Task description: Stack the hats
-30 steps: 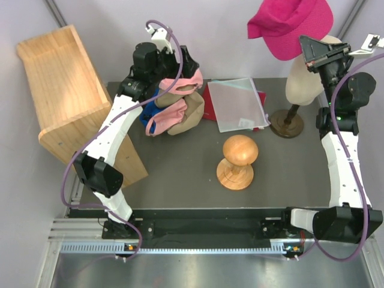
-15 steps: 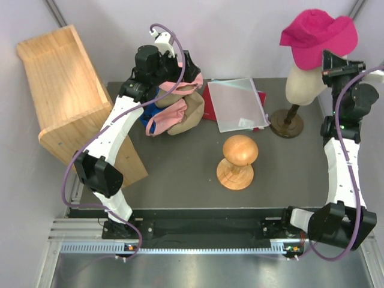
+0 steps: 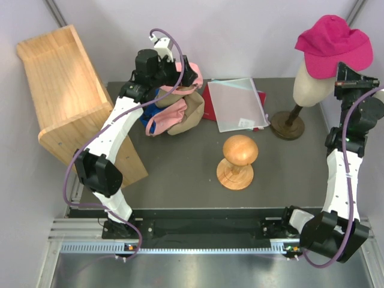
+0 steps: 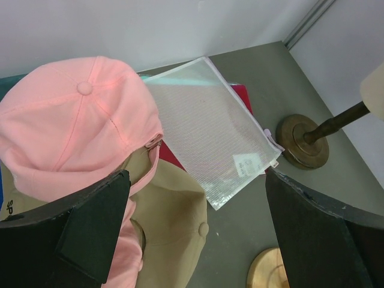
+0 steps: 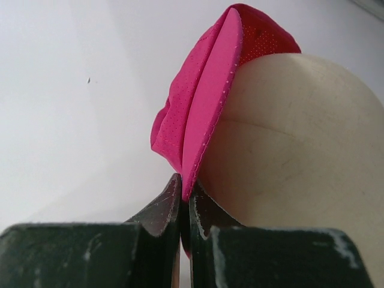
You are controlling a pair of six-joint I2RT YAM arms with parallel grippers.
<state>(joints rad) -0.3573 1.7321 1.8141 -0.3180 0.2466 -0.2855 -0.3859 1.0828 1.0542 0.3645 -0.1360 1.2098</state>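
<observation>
Pale grey walls (image 3: 240, 30) at 12 o'clock. Dark grey table (image 3: 180, 174) centre. Wooden box (image 3: 60, 90) at 10 o'clock. Metal rail (image 3: 198, 246) at 6 o'clock. Light even.

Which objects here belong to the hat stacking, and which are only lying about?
Belong: magenta cap, light pink cap, tan cap, blue cap, mannequin head.
Lying about: wooden knob stand, mesh pouch, wooden box.

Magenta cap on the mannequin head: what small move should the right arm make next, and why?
Probably open the right tool: it pinches the magenta cap by the brim, and the cap already drapes over the mannequin head, so letting go should leave it seated.
</observation>
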